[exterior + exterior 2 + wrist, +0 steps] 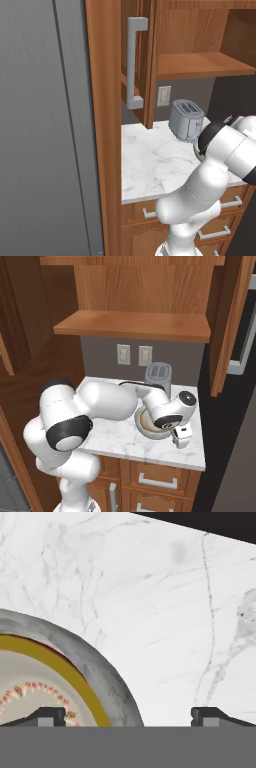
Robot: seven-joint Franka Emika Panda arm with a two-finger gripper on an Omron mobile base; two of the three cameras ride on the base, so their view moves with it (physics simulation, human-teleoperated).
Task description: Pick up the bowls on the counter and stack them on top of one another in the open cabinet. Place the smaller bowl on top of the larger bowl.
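Left base view: the arm (210,180) rises from the lower right and bends over the counter (150,165), its upper links hiding the right part of the slab. A grey toaster (186,120) stands at the back of the counter, near a wall socket (164,96). Above is the open cabinet (200,65) with its plank shelf, and its door (135,60) with a long grey bar handle swings out to the left. A tall grey panel (45,125) takes the left side. Brown drawers (145,215) sit under the slab.

Right base view: the arm reaches from the lower left across the counter (125,441) to two nested bowls, which sit on the marble just in front of the toaster (159,376). The wrist covers part of the bowls' right side, and the gripper (181,440) hangs low at the bowls' right edge, near the front of the slab. The cabinet shelf (132,326) is overhead, and two wall sockets (134,355) sit beneath it.

Hand view: two nested bowls show at lower left, a smaller cream one with a yellow rim inside a larger grey one. The two fingertips (47,714) stand wide apart, spread open, one over the bowls' inside and the other over bare marble (175,612), so the rims lie between them. Whether they touch the bowls I cannot tell
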